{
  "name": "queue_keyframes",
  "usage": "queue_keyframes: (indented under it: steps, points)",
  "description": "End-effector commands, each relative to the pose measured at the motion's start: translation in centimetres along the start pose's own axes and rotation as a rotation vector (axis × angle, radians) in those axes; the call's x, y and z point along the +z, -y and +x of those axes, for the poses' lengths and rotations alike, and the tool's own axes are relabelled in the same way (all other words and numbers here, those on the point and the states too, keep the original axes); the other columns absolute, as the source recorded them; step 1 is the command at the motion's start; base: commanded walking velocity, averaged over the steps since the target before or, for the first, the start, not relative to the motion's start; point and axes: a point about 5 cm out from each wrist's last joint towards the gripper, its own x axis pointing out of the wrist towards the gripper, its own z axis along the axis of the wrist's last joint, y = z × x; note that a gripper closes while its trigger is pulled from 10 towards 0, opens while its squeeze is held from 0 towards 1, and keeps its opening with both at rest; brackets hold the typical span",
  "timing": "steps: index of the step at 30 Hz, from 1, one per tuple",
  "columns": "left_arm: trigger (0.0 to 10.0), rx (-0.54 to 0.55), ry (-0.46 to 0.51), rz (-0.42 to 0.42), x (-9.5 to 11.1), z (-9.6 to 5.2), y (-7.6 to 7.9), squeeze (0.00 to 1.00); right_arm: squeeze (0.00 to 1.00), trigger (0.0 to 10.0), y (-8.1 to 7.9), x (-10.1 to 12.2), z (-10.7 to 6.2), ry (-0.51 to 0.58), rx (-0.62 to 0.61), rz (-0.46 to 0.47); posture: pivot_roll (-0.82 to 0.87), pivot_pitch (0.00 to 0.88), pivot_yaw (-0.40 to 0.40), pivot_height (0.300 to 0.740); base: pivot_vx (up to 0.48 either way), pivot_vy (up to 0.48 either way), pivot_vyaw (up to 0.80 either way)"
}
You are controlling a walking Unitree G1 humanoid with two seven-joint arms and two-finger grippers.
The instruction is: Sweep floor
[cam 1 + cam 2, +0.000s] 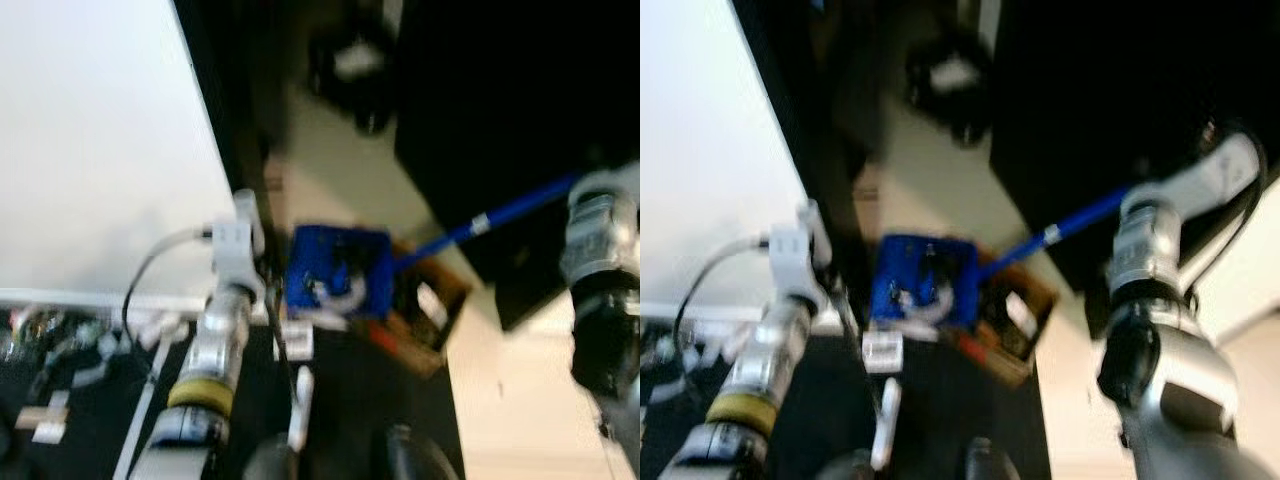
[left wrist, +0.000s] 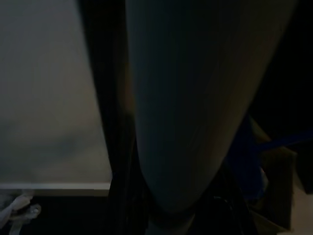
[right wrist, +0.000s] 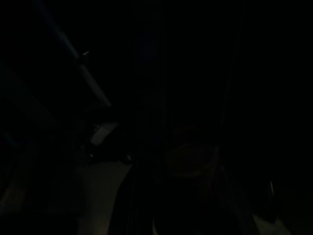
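The head views are blurred. A blue dustpan-like thing [image 1: 338, 272] sits low on the floor in the middle, with pale scraps in it. A blue pole [image 1: 490, 222] with a white band runs from it up to the right, towards my right arm [image 1: 1145, 270]. Where the pole ends by that arm is hidden. My left arm [image 1: 228, 300] reaches forward just left of the blue thing, its white wrist part [image 1: 236, 240] against a dark upright edge. In the dark right wrist view a thin pole [image 3: 80, 68] can be made out.
A big white surface [image 1: 90, 150] takes up the left, with a white strip along its lower edge. A brown cardboard box [image 1: 425, 310] with small items stands right of the blue thing. Beige floor [image 1: 340, 160] runs ahead between dark furniture. A dark object [image 1: 355, 65] lies farther on.
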Motion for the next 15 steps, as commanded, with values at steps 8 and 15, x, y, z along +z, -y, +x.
queue_keyframes:
  steps: [8, 15]
  points:
    - [10.0, -0.005, 0.020, -0.005, 0.4, 0.1, 0.2, 0.00, 0.00, 10.0, -0.5, 1.6, 0.5, 0.057, 0.003, 0.057, -0.01, 0.054, -0.032, 0.740, 0.345, 0.000, 0.00]
    - [10.0, 0.001, 0.019, 0.001, 0.3, 0.1, 0.3, 0.00, 0.00, 10.0, -0.1, 2.6, 0.8, 0.081, -0.006, 0.048, -0.01, 0.053, -0.033, 0.740, 0.327, 0.000, 0.00]
